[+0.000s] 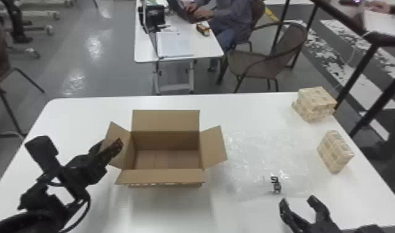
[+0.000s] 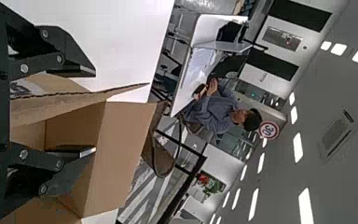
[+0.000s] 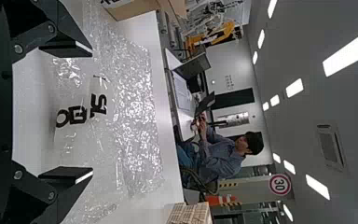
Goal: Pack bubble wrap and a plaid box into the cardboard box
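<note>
The open cardboard box (image 1: 167, 177) stands left of centre on the table, flaps spread. By its left flap is my left gripper (image 1: 110, 145), open; in the left wrist view a flap edge (image 2: 74, 95) lies between the spread fingers of this left gripper (image 2: 94, 110). Clear bubble wrap (image 1: 258, 155) lies flat to the box's right. Just off its near edge, my right gripper (image 1: 298, 202) is open and holds nothing. The right wrist view has the bubble wrap (image 3: 137, 112) beyond the right gripper (image 3: 92, 113). A plaid box (image 1: 334, 151) sits right of the wrap.
More plaid boxes (image 1: 316, 103) are stacked at the far right corner of the white table (image 1: 82, 114). Beyond the far edge are a second table (image 1: 206, 51) and a chair (image 1: 255, 63). A dark railing (image 1: 367, 62) runs past the right side.
</note>
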Motion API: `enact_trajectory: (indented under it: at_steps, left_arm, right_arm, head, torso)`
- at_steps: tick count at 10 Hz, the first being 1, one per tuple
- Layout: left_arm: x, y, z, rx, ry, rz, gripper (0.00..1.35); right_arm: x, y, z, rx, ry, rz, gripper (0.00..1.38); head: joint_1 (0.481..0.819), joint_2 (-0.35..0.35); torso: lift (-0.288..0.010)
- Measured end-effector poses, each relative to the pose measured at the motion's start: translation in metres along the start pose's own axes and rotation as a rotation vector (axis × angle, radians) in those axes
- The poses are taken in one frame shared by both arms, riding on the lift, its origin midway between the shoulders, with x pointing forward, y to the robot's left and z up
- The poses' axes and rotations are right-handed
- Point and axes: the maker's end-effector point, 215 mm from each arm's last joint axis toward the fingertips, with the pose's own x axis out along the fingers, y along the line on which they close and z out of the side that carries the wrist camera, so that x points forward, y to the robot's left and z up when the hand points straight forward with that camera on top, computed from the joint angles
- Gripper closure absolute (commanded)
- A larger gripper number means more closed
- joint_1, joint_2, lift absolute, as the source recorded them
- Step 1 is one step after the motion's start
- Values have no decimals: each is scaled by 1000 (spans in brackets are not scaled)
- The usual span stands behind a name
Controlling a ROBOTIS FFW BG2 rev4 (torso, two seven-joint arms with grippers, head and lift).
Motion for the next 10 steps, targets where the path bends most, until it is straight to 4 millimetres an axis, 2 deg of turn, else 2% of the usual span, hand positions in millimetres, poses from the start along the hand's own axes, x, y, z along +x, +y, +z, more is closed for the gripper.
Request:
enact_trajectory:
  at_steps: [1,3,7,10]
  left_arm:
    - [0,1,5,26,-22,3,1185]
    - [-1,2,15,73,-52,10,1185]
    - [0,-2,8,83,-35,5,1185]
    - [-2,1,8,85,-35,11,1185]
  right_arm:
    - [0,0,0,0,0,0,371]
    - [0,0,1,-2,-1,1,371]
    - [1,-2,5,3,-10,-8,371]
    - [4,-22,22,43,-26,-122,369]
  head:
    - [695,-27]
    - [695,-22]
    - [695,-30]
    - [695,-49]
  torso:
    - [-71]
    - [-71]
    - [-71]
    - [-71]
